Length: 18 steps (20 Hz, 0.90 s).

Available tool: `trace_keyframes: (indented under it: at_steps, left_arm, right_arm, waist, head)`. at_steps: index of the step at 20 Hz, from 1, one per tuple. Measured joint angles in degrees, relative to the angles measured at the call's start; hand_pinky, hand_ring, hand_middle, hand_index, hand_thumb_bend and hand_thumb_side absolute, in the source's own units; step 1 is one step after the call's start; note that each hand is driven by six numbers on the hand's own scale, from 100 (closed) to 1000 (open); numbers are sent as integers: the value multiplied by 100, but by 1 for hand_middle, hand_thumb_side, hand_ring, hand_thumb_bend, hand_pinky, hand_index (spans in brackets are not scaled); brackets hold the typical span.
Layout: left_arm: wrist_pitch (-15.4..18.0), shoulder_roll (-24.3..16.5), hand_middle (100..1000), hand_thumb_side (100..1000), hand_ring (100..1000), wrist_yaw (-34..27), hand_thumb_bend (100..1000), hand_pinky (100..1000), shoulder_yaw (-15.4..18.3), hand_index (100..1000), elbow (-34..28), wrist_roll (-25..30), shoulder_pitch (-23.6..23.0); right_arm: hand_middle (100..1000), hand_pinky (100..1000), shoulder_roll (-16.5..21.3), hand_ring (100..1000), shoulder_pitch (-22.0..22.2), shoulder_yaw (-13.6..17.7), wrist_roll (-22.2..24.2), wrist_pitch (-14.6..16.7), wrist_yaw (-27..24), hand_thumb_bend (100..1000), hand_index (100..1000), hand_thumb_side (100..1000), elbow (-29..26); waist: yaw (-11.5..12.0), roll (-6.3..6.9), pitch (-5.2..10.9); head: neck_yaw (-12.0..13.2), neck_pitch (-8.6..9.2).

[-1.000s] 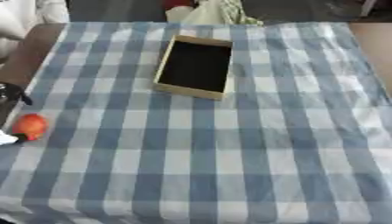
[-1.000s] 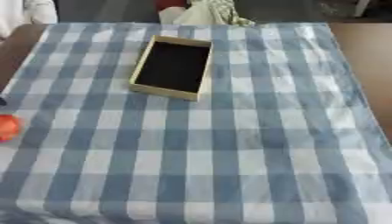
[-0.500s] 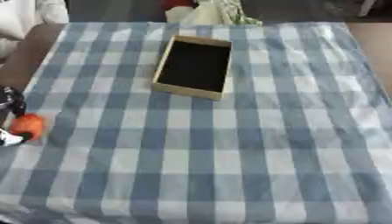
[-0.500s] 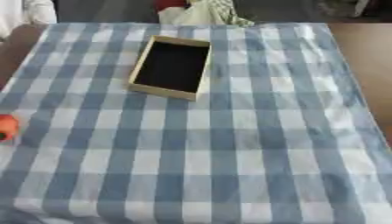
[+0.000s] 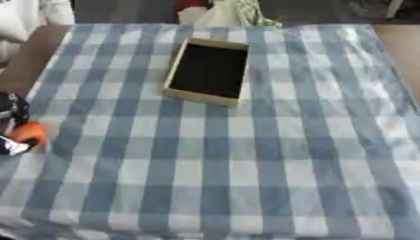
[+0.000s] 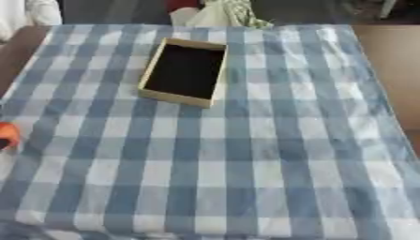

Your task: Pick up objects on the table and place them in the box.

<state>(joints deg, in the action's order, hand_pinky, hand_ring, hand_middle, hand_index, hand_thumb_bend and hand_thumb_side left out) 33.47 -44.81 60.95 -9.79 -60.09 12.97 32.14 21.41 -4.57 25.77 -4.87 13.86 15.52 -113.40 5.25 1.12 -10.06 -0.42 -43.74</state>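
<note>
Left eye view:
Table: a blue and white checked cloth (image 5: 246, 154) covers most of the top, with bare brown table (image 5: 29, 61) showing at the far left and far right corners.
Box: the box (image 5: 206, 71), shallow, tan walls and a dark inside, lies open on the far half of the cloth, a little left of centre, its long sides running away from the robot and turned slightly askew.
Orange object: a small round orange object (image 5: 31, 131) sits at the left edge of the picture, well apart from the box and nearer the robot than it.
Left hand: the left hand (image 5: 10, 123) comes in at that same left edge, black and silver parts above and below the orange object, touching it on both sides, so the fingers look closed about it; most of the hand is cut off by the frame.
Background: a heap of pale and green-striped fabric (image 5: 229, 11) lies beyond the far edge of the table.

Right eye view:
Orange object: only a sliver of it shows at the left edge, on the near half of the cloth.
Left hand: a dark scrap under the orange is all that appears; finger state cannot be told here.
Box: same place, far half, nothing visible inside it.
</note>
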Motion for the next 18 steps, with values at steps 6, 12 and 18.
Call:
trace_keyframes:
  at_steps: [6,12,18]
  left_arm:
    - [86,-2,415,383,554,-204,218,349,4,170,-254,169,18]
    - [83,-2,407,333,537,-653,150,326,42,161,-623,291,185]
    - [97,6,395,306,525,-1105,117,306,41,150,-945,500,510]
  right_arm:
    - [685,749,0,757,0,1,2,-2,0,100,771,625,0]
    - [686,750,0,758,-1,1,4,-4,0,100,771,625,0]
    - [686,750,0,758,-2,1,5,-5,0,100,771,626,0]
  waist:
    - [12,21,19]
    - [13,23,29]
    - [14,28,51]
  head:
    - [-2,0]
    - [-6,0]
    - [-10,0]
